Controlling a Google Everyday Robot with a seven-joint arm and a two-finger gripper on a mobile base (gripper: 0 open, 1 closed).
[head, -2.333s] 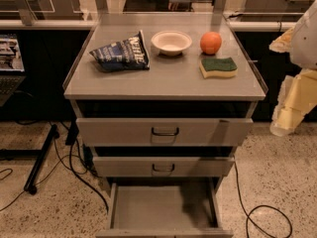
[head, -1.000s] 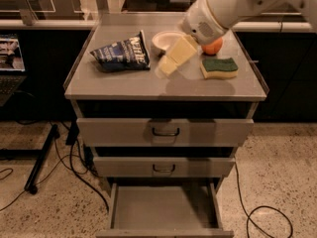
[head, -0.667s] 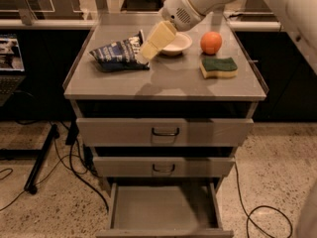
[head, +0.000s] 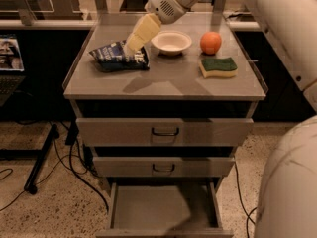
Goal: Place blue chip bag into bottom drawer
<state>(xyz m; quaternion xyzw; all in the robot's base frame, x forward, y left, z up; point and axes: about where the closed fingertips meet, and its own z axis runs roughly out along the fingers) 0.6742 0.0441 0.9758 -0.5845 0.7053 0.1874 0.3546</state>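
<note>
The blue chip bag (head: 117,57) lies crinkled on the left of the grey cabinet top (head: 163,78). My gripper (head: 134,42) hangs from the white arm at the top, its cream fingers (head: 142,31) pointing down-left over the bag's right end, well above it. The bottom drawer (head: 163,208) stands pulled out at the foot of the cabinet, its grey floor bare.
A white bowl (head: 171,41), an orange (head: 210,42) and a green-and-yellow sponge (head: 218,67) sit on the right of the top. Two upper drawers (head: 164,131) are closed. Cables (head: 74,167) and a stand leg lie on the floor at left. My arm's white body (head: 292,182) fills the right edge.
The arm swung in from the right edge, crossed over the top to the left, and stayed high above the chip bag's right end. The bag has not moved.
</note>
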